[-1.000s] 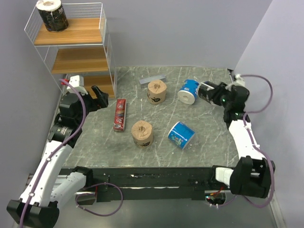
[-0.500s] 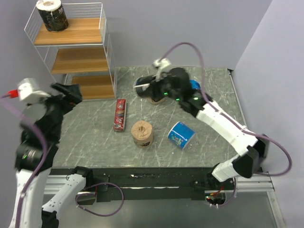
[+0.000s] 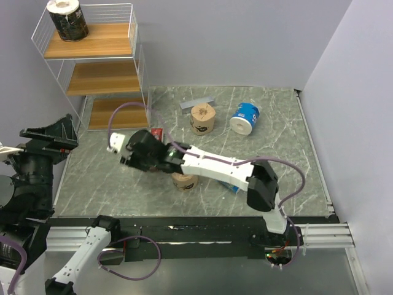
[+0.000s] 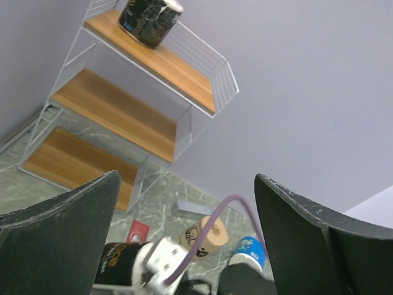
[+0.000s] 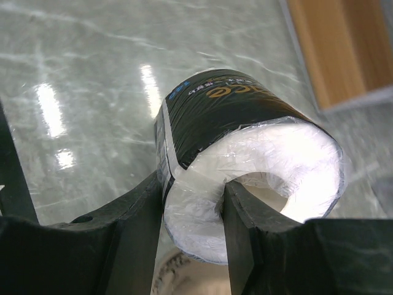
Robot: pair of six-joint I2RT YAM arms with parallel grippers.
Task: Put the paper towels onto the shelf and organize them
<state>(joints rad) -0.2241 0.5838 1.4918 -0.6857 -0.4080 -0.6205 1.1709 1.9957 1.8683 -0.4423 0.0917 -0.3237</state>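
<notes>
The right jaws pinch a glossy, plastic-wrapped black roll (image 5: 233, 117) over the marbled surface (image 3: 276, 147), near the white wire shelf (image 3: 142, 74); another black roll (image 3: 67, 19) stands on its top wooden board (image 3: 104, 43). The left jaws are spread wide.

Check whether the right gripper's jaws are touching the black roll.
Touching. The right wrist view shows the right gripper with both jaws pressed against the black roll, pinching its white end between them.

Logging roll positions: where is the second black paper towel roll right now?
The black roll is clamped in the right gripper, over the left-centre of the table in the top view, beside the red box, near the bottom board of the shelf.
</notes>
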